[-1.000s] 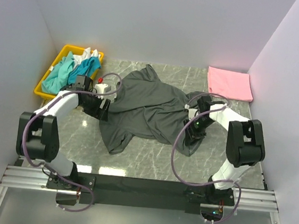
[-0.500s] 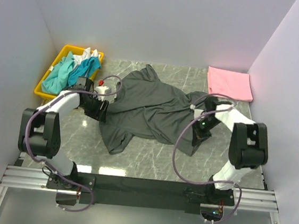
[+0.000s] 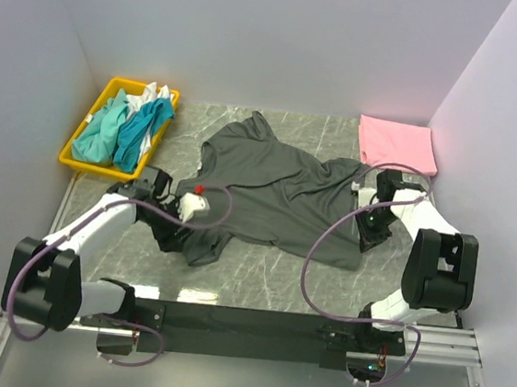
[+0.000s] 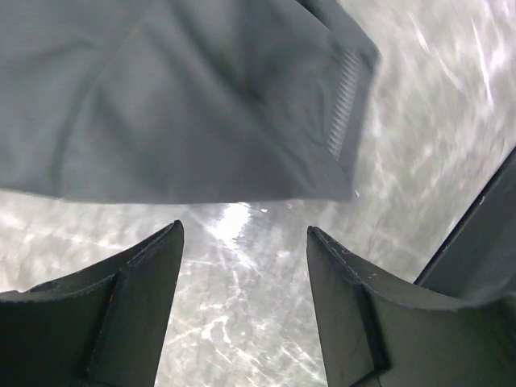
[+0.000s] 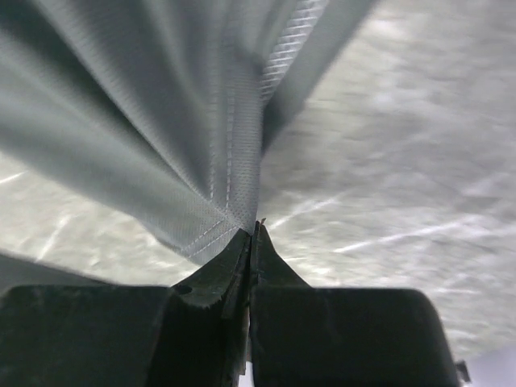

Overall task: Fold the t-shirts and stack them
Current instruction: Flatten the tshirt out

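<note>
The charcoal t-shirt lay wider across the table than a second before: my right gripper had pinched shut on its hem and dragged it rightward. My left gripper had swung to the shirt's near-left corner, jaws wide and empty. I judged the spreading nearly done.

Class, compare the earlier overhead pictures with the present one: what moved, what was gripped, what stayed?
The right claw closed on the edge of the grey t-shirt and drew it rightward, spreading it. The left claw, open, moved toward the near edge, over the shirt's lower corner. The pink t-shirt and the yellow tray stayed put.
</note>
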Tool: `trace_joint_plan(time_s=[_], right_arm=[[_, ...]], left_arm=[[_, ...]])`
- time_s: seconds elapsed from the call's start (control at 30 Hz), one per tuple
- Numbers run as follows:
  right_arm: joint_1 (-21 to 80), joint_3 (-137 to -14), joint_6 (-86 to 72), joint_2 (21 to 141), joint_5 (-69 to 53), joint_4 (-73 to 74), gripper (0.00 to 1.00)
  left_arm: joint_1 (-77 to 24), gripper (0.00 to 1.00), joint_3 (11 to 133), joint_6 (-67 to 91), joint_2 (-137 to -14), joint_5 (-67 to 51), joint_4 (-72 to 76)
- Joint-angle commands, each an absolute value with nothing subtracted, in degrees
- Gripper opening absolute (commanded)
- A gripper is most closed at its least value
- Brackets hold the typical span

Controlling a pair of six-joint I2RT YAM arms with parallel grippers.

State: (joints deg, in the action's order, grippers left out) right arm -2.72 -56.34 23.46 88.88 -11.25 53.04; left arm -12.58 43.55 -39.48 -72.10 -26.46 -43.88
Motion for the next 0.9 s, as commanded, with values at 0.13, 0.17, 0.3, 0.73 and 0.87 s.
trace_joint_plan(time_s=[0.13,0.17,0.3,0.73,0.87], right_arm=[[-6.8,-59.7,24.3,89.9,-4.0,47.3,0.0],[-6.8,-60.2,23.9,90.5,-5.1,48.2,0.0],[-6.8,-62.3,22.7,93.5,-7.1,47.8,0.0],[-8.6,-59.2,31.8,84.9,-9.4,49.1,0.44],[-8.2,-55.2,38.5,77.5,-12.6,51.9,0.39]], left_arm=[[-17.0,0.72,35.2,-56.6,-65.0,-29.4,-37.6],[-18.3,0.72,34.5,-57.1,-64.4,-29.5,-36.7],[-22.4,0.72,31.6,-59.8,-62.1,-29.0,-31.6],[-30.0,0.47,29.4,-67.8,-62.2,-28.5,-33.3],[-30.1,0.28,29.8,-66.8,-62.4,-29.5,-35.2]])
